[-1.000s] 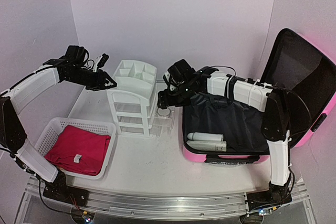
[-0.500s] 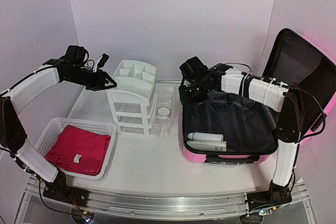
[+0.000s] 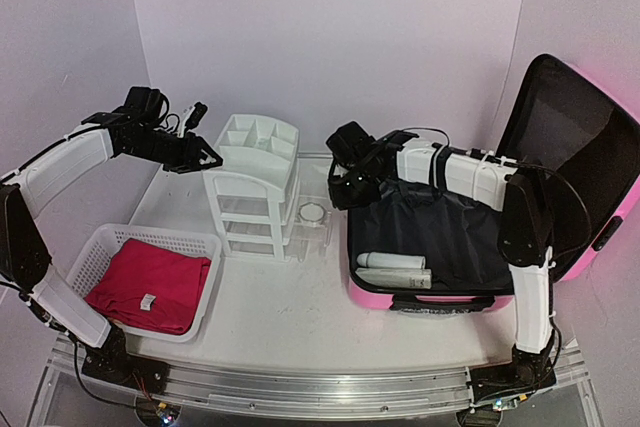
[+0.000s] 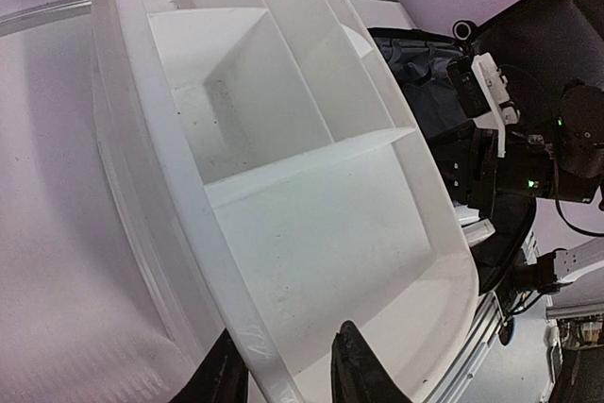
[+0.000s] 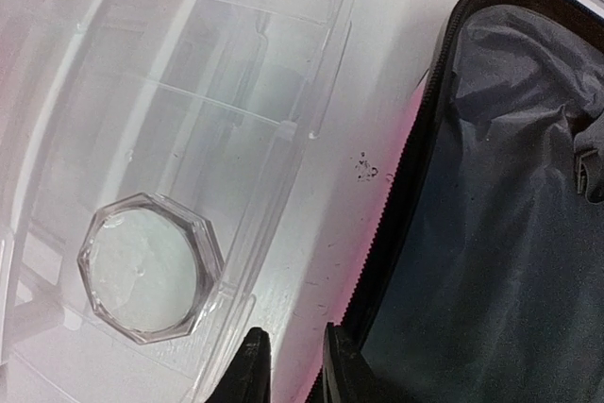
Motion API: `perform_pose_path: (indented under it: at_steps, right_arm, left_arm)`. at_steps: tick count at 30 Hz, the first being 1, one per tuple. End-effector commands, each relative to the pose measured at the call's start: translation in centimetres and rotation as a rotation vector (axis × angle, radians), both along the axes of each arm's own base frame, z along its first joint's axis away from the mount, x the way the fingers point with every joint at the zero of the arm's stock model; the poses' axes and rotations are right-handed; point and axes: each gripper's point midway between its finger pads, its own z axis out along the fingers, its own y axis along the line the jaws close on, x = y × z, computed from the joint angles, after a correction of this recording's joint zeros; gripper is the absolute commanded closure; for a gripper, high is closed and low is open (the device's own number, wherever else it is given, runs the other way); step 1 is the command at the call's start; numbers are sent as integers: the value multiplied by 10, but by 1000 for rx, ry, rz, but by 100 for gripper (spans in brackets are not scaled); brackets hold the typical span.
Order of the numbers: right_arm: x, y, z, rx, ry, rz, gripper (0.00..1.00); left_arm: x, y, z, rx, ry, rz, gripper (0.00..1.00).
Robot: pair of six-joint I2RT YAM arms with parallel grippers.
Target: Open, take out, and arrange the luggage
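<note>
Near edge, left: a white mesh basket [image 3: 100,243] sits on the table [image 3: 300,322] and holds a folded red cloth [image 3: 150,282].

Near edge, right: the luggage [image 3: 575,147] lies open on the right side of the table, its pink shell facing the arm bases. The lower half lies flat and is lined with dark fabric. Two white cylindrical items [image 3: 392,266] lie along its front wall.

Mid table: a white drawer organizer [image 3: 255,177] stands upright between the basket and the luggage. A clear tray [image 5: 189,92] lies just to its right, beside the luggage's left edge. An octagonal clear jar [image 5: 149,266] sits inside that tray.

Left gripper [image 4: 288,377]: positioned at the organizer's top left rim. The wrist view shows one finger on each side of the rim wall. It is partly open around that rim, and actual contact on the inner side is hard to confirm.

Right gripper [image 5: 294,365]: suspended over the strip of table between the clear tray and the luggage's zipper edge. Its fingers stand close together with a narrow gap, and nothing is held between them.

Far right: the luggage lid stands raised against the right wall, black lining facing inward.
</note>
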Motion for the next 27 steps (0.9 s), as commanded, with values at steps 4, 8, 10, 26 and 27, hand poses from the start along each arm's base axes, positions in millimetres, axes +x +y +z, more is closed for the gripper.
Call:
perform_pose_path:
  at_steps: [4, 8, 10, 26, 27]
  right_arm:
    - [7, 34, 10, 119, 22, 24, 77]
    - [10, 52, 11, 190, 47, 40, 72]
    - [10, 65, 12, 256, 59, 54, 66]
    - [18, 95, -11, 398, 128, 5, 41]
    - [17, 90, -15, 369, 124, -5, 41]
  left_arm:
    - [-11, -3, -21, 5, 85, -34, 69]
    - [-10, -1, -22, 16, 79, -26, 70]
    - [-10, -3, -22, 9, 86, -32, 69]
    - [-10, -2, -22, 8, 86, -29, 70]
    - [-10, -2, -21, 7, 83, -29, 70]
